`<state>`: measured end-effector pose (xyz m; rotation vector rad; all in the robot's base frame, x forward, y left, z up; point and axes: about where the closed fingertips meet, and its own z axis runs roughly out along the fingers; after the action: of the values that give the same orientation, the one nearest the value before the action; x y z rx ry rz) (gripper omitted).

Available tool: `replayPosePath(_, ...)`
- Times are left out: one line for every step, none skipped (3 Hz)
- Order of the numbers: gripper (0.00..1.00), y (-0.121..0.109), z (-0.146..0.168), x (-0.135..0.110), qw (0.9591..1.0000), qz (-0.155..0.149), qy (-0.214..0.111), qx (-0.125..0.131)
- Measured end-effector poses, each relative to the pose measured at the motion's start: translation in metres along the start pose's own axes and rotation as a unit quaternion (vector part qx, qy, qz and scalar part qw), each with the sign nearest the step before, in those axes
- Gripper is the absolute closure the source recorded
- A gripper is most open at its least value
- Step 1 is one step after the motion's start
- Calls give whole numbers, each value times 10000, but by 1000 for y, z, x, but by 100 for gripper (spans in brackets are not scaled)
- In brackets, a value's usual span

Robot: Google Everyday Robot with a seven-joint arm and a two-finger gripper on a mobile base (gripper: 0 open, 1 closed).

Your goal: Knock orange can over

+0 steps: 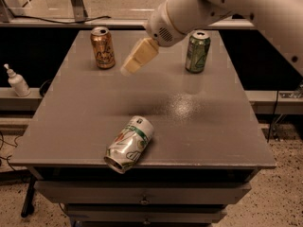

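Claw [128,69] hovering near the upright orange can [102,47]
It hangs over the counter [199,126], right of the can, not touching, wide open and empty.

White smooth rounded arm [222,6] w/ dotted grille patch [164,33]; cream blocky gripper [138,57] at its tip, above table [208,131].

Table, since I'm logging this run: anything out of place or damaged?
The white can lies toppled and dented near the table's front edge. The orange can and green can stand upright; the gripper hovers between them.
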<state>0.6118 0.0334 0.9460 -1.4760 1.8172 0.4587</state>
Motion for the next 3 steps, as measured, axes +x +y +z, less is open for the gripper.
replayPosePath(0, -38, 34, -10, 9974, 217, -582, 358)
replayPosePath(0, -66, 63, -18, 9913, 548, -1072, 539)
replayPosePath(0, -83, 93, -32, 9834, 810, -1521, 573)
